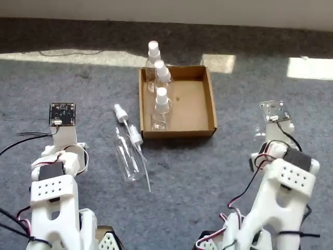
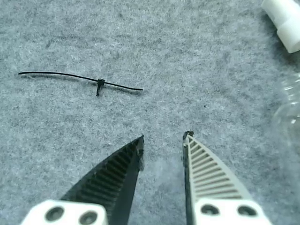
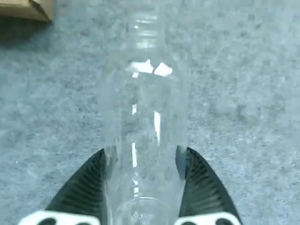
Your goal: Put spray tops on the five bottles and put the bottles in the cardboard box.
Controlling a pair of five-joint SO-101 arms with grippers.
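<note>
The left jaws are hanging spread over the grey desk [image 1: 93,78], near a black cable tie [image 2: 100,83]. Mid-desk, a lying bottle [image 1: 127,156] is resting beside two spray tops [image 1: 120,112]. Three capped bottles [image 1: 161,107] are standing in the cardboard box [image 1: 210,99], along its left wall. Right of the box, the right jaws are pinching a clear held bottle [image 3: 145,93].

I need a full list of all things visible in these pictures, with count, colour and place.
cardboard box: one, brown, middle of carpet.
capped bottles: three, clear, white tops, upright by the box's left wall.
lying bottle: one, clear, carpet left of the box.
spray tops: two, white, loose beside lying bottle.
held bottle: one, clear, topless, in right gripper.
cable tie: one, black, carpet before left gripper.
left gripper: one, black-and-white, open.
right gripper: one, black, gripping held bottle.
</note>
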